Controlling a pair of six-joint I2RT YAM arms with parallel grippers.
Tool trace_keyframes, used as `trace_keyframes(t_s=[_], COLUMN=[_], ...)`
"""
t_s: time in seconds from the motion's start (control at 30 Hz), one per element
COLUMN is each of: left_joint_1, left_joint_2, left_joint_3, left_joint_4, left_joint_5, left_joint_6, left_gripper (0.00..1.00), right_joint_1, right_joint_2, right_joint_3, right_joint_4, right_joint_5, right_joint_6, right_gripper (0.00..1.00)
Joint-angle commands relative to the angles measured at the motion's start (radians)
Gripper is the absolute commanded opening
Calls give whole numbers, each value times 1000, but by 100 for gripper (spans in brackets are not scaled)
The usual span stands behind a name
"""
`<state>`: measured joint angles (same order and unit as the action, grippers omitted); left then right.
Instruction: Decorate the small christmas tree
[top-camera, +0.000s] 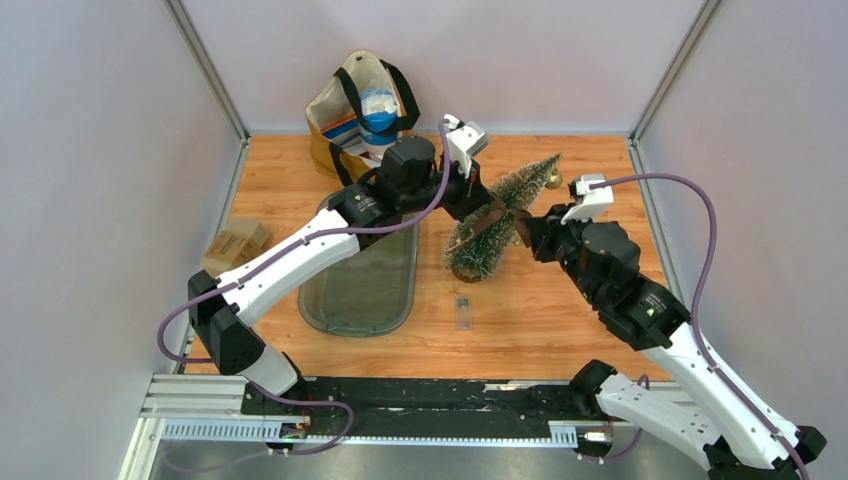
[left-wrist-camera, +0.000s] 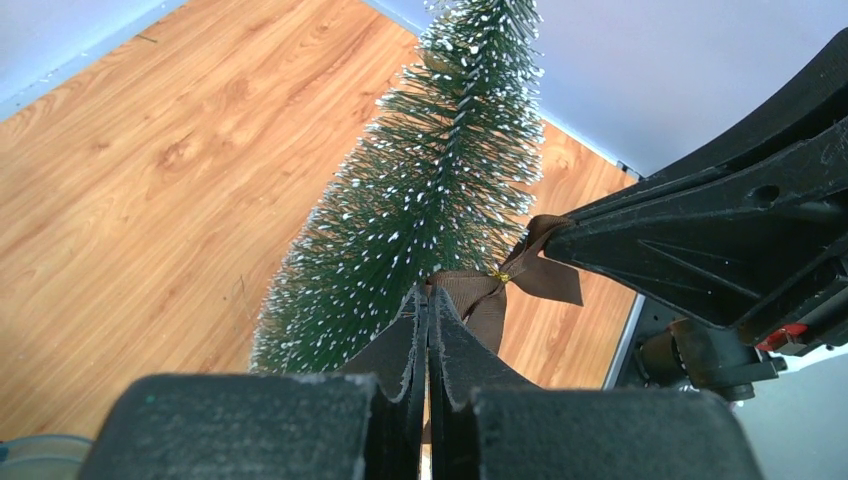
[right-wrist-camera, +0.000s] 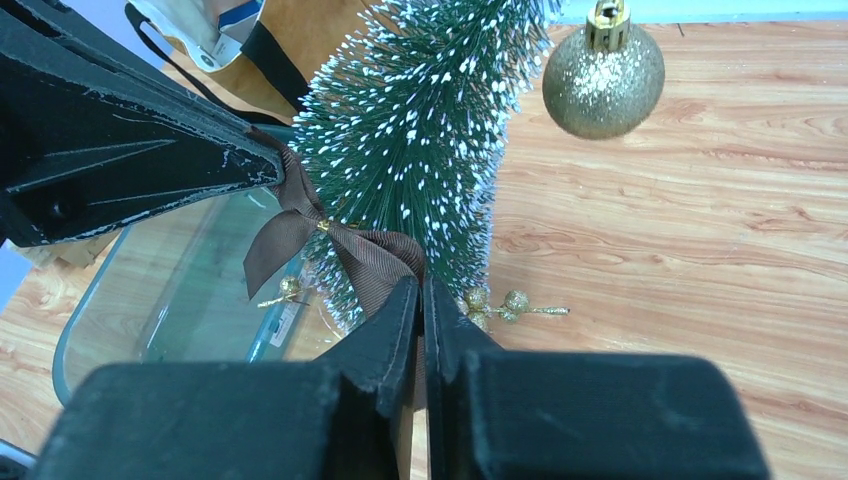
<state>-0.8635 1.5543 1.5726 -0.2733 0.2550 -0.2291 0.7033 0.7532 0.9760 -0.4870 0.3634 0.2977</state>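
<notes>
The small christmas tree (top-camera: 472, 252) leans on the wooden table, its tip toward the back right; it fills the left wrist view (left-wrist-camera: 420, 200) and the right wrist view (right-wrist-camera: 420, 130). A brown ribbon bow (top-camera: 492, 222) lies against its side. My left gripper (top-camera: 478, 205) is shut on one end of the bow (left-wrist-camera: 500, 285), its tips (left-wrist-camera: 430, 295) pressed together. My right gripper (top-camera: 522, 228) pinches the other end (right-wrist-camera: 375, 260), its jaws (right-wrist-camera: 421, 285) almost touching. A gold glitter ball (right-wrist-camera: 603, 80) hangs by the tree's tip.
A clear oval tray (top-camera: 360, 290) lies left of the tree. A yellow tote bag (top-camera: 355, 110) stands at the back, and a small cardboard box (top-camera: 235, 245) sits at the left edge. A gold berry sprig (right-wrist-camera: 510, 303) and a small clear piece (top-camera: 462, 312) lie near the tree's base.
</notes>
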Motion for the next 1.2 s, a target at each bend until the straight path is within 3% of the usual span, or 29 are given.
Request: trace_keyframes(t_s=[0.0,0.7,0.93,1.17], left_joint_1=[3,3,3,3], left_joint_2=[-5,-3,-25,-33], left_joint_3=[-9,-28,-22,-28], left_joint_4=[-1,-12,-4,-1], left_joint_5=[-28,-40,-23,13], left_joint_6=[2,-19,-16,-24], left_gripper=[0,0,6,14], right_joint_1=[-5,-5,-5,-5], right_joint_2=[12,18,-20,-48], right_joint_3=[-5,-17,-26,-31], right_joint_4=[50,57,61,44], right_joint_5=[3,59,51,49], right_joint_6=[12,32,41,55], right_gripper=[8,8,27,37])
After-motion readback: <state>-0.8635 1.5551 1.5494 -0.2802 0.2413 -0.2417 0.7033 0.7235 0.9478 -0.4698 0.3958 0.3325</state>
